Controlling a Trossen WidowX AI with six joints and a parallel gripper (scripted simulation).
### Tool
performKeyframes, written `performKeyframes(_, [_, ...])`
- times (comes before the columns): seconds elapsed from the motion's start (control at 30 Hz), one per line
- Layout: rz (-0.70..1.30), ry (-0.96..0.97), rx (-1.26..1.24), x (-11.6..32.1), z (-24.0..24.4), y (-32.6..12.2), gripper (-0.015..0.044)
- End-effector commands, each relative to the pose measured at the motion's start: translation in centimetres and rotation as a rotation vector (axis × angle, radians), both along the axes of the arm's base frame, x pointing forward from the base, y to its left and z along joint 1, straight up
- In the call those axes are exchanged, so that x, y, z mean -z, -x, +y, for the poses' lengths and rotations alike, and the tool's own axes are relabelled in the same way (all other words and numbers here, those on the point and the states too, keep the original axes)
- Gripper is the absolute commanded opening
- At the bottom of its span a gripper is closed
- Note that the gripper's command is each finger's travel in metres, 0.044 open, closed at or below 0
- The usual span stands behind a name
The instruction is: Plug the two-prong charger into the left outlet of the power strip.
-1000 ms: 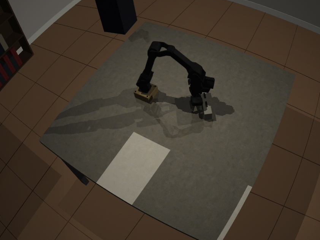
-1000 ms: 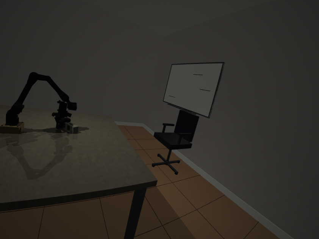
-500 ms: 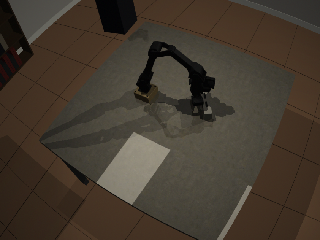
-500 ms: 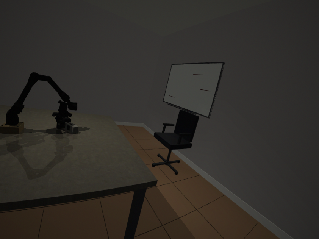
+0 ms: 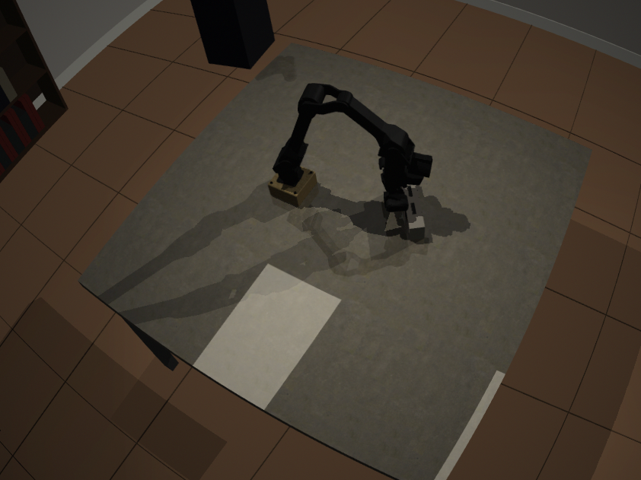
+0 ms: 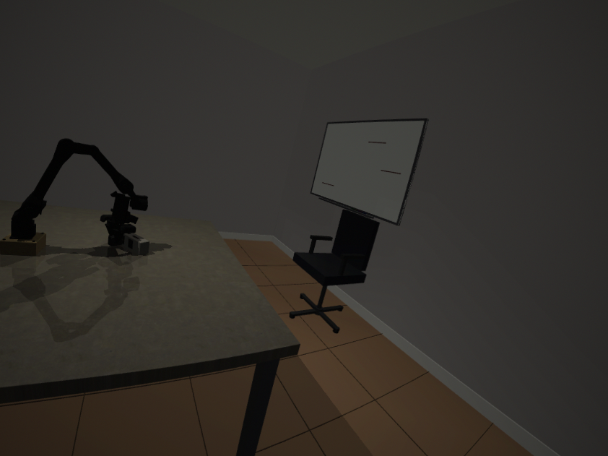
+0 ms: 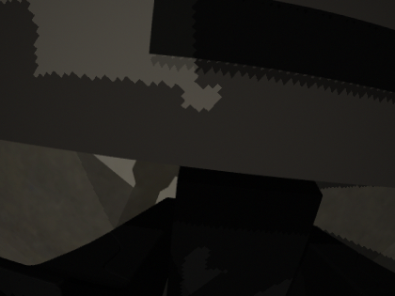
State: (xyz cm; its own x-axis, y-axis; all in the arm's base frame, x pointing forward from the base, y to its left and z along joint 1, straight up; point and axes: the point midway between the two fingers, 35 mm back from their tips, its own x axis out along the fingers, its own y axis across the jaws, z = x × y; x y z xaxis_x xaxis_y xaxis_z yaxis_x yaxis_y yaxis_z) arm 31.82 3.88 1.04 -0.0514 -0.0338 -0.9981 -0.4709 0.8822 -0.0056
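Observation:
The power strip (image 5: 416,227) (image 6: 143,246) (image 7: 94,41) is a pale grey block on the table. In the wrist view it crosses the upper part, with a long dark inset. My gripper (image 7: 226,217) is low beside it and shut on the black charger (image 7: 244,206). The charger's front meets the strip's near edge in the wrist view; no prongs show. Whether the face is flush, or how deep the prongs sit, I cannot tell. The outlet openings facing the charger are hidden. In the top and exterior views the charger does not stand out from the dark gripper.
The arm's tan base (image 5: 291,190) (image 6: 22,244) stands on the grey table (image 5: 400,341) (image 6: 177,313). A white rectangle (image 5: 267,335) lies towards one table edge, and a narrow pale strip (image 5: 473,424) is at another. A tall black box (image 5: 229,20) stands past the far corner.

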Motion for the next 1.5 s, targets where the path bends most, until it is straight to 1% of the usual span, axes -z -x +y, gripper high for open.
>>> performKeyframes(0.0, [-0.011, -0.002, -0.001, -0.1, 0.3, -0.5, 0.0])
performKeyframes(1.47, [-0.012, -0.003, -0.001, -0.1, 0.9, -1.7, 0.0])
